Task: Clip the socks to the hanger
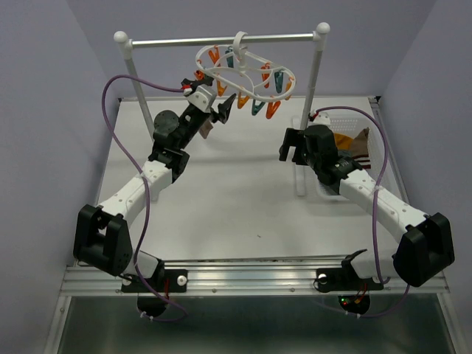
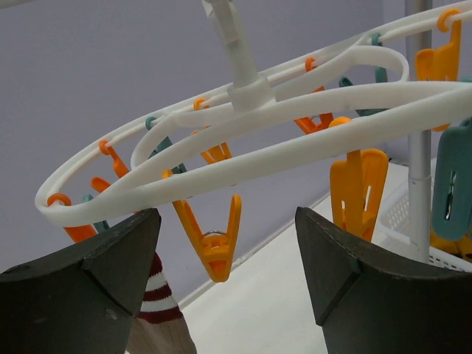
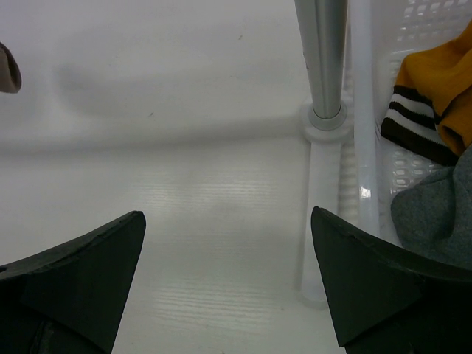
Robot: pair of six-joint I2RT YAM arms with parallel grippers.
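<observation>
So the left gripper is hovering wide open under the hanger, probably lining up an orange clip to pinch. A striped sock is peeking out below the hanger. Right gripper is idling open, down-right of the hanger, where the basket is holding the other socks.

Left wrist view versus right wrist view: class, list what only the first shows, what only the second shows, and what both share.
Only left wrist: the hanger with its orange and teal clips, and a red-and-white striped sock. Only right wrist: a grey sock. Both: the rack's metal post, the white basket, a mustard striped sock and the table.
</observation>
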